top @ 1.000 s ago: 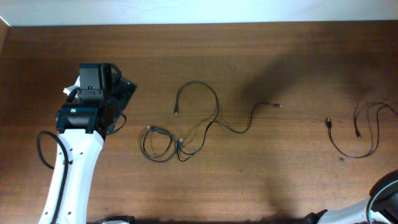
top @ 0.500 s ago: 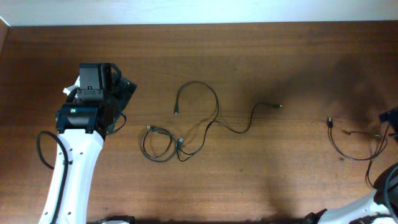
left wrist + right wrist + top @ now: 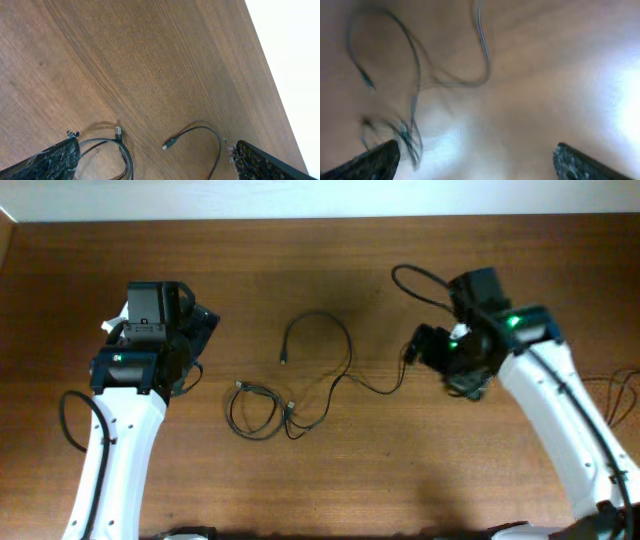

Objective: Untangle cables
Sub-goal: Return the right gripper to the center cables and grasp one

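Observation:
A tangle of thin black cables lies mid-table: an open loop point(image 3: 322, 330), a small coil point(image 3: 254, 410) and a strand point(image 3: 385, 388) running right toward my right gripper point(image 3: 418, 346). That gripper hovers over the strand's far end, open and empty. Its blurred wrist view shows the gripper point(image 3: 477, 147) with jaws wide apart and the cables point(image 3: 415, 75) ahead. My left gripper point(image 3: 198, 330) is open, left of the tangle. In the left wrist view it point(image 3: 153, 148) frames the coil point(image 3: 122, 150) and a loose plug point(image 3: 167, 146). Another thin cable point(image 3: 622, 392) lies at the far right.
The thick black base cable point(image 3: 72, 420) of the left arm loops at the left. A thick cable point(image 3: 420, 280) arcs off the right arm. The table's far edge meets a white wall point(image 3: 320, 198).
My right arm has swung in from the far right to the middle, over the strand's end plug. The right-hand cable has shifted toward the right edge. The left arm has not moved.

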Controlling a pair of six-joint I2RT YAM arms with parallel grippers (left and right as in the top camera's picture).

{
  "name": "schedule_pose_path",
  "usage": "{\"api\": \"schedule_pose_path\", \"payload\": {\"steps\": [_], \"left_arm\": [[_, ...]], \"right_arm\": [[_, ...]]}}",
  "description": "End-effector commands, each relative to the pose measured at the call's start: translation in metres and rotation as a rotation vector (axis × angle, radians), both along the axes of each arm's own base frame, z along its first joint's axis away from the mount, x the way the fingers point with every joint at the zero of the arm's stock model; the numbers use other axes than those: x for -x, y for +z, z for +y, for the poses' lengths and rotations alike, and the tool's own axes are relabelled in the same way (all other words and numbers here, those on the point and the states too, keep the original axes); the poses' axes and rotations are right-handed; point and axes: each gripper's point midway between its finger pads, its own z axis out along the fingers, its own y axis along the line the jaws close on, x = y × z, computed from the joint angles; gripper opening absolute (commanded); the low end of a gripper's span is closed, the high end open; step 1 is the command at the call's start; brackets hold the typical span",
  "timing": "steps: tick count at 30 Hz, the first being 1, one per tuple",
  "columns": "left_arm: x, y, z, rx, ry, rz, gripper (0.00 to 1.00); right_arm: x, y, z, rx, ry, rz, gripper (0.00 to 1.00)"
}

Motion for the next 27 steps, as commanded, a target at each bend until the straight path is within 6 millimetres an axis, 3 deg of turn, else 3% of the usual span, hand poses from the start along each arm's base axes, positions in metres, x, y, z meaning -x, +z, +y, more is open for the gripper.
{"api": "schedule_pose_path", "payload": {"steps": [1, 3, 4, 6, 9, 11, 14, 15, 16, 17, 18, 20, 21, 22, 23, 25, 27], "left_arm": [[0.001, 0.003, 0.004, -0.019, 0.003, -0.006, 0.99], [0.001, 0.003, 0.004, -0.019, 0.003, -0.006, 0.99], [0.001, 0.003, 0.004, -0.019, 0.003, -0.006, 0.99], [0.001, 0.003, 0.004, -0.019, 0.003, -0.006, 0.99], [0.001, 0.003, 0.004, -0.019, 0.003, -0.006, 0.99], [0.001, 0.003, 0.004, -0.019, 0.003, -0.006, 0.99], [0.001, 0.003, 0.004, -0.019, 0.003, -0.006, 0.99], [0.001, 0.003, 0.004, -0.019, 0.003, -0.006, 0.99], [0.001, 0.003, 0.004, -0.019, 0.003, -0.006, 0.99], [0.001, 0.003, 0.004, -0.019, 0.003, -0.006, 0.99], [0.001, 0.003, 0.004, -0.019, 0.003, -0.006, 0.99], [0.001, 0.003, 0.004, -0.019, 0.003, -0.006, 0.99], [0.001, 0.003, 0.004, -0.019, 0.003, -0.006, 0.99], [0.001, 0.003, 0.004, -0.019, 0.003, -0.006, 0.99], [0.001, 0.003, 0.004, -0.019, 0.003, -0.006, 0.99], [0.001, 0.003, 0.004, -0.019, 0.003, -0.006, 0.99], [0.001, 0.003, 0.004, -0.019, 0.003, -0.006, 0.99]], "right_arm": [[0.003, -0.065, 0.014, -0.094, -0.3, 0.067, 0.99], [0.002, -0.09, 0.029, -0.159, -0.289, 0.021, 0.86], [0.001, -0.094, 0.028, -0.134, -0.291, 0.01, 0.86], [-0.025, -0.095, -0.01, 0.137, -0.215, -0.181, 0.86], [-0.052, -0.102, -0.007, 0.202, -0.071, -0.286, 0.86], [-0.069, -0.123, 0.0, 0.19, -0.071, -0.309, 0.64], [-0.083, -0.134, 0.007, 0.213, 0.053, -0.361, 0.5], [-0.083, -0.137, 0.007, 0.215, 0.054, -0.356, 0.13], [-0.086, -0.134, 0.014, 0.18, 0.066, -0.368, 0.04], [-0.092, -0.129, 0.023, 0.153, 0.119, -0.404, 0.04], [-0.098, -0.12, 0.034, 0.12, 0.182, -0.45, 0.04], [-0.115, -0.066, 0.07, -0.002, 0.347, -0.583, 0.04], [-0.12, -0.024, 0.078, -0.039, 0.375, -0.66, 0.04], [-0.118, 0.005, 0.084, -0.067, 0.408, -0.722, 0.04], [-0.106, 0.044, 0.096, -0.141, 0.487, -0.812, 0.04], [-0.08, 0.082, 0.105, -0.191, 0.579, -0.881, 0.04], [-0.038, 0.119, 0.127, -0.221, 0.757, -0.982, 0.04]]}}
